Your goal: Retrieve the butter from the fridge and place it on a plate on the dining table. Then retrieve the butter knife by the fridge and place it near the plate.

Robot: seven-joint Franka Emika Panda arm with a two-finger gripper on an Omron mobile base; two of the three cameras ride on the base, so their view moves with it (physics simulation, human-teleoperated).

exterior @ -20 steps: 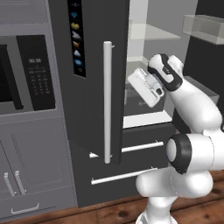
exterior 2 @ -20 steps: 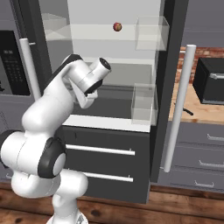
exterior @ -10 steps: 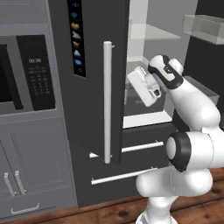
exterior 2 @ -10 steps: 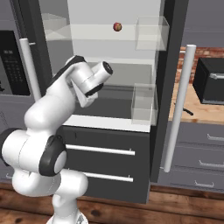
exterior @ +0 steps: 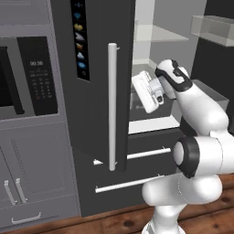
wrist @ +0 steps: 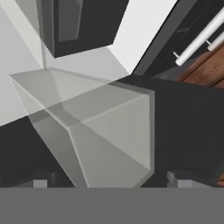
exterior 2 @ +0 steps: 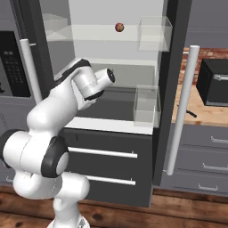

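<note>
The fridge (exterior 2: 129, 58) stands open, with a white inside and clear shelves. My arm reaches into it at mid height, its white hand (exterior: 147, 91) just past the open door's long white handle (exterior: 112, 105). In the hand view my gripper (wrist: 110, 182) is open, its two tips wide apart with nothing between them, pointing at a clear bin (wrist: 100, 131) on the inside of the open left fridge door. The butter is hidden. A slim dark butter knife (exterior 2: 189, 111) lies on the wood counter right of the fridge. The plate and the dining table are out of view.
A small red ball (exterior 2: 119, 27) sits on the upper shelf. Clear bins (exterior 2: 153, 33) hang on the right door, another (exterior 2: 146, 104) lower down. A black appliance (exterior 2: 214, 82) stands on the right counter. A microwave (exterior: 27, 75) is left of the fridge. Two drawer handles (exterior 2: 102, 152) run below.
The wrist has swung a little to the right and further into the fridge. The gripper has stayed open.
</note>
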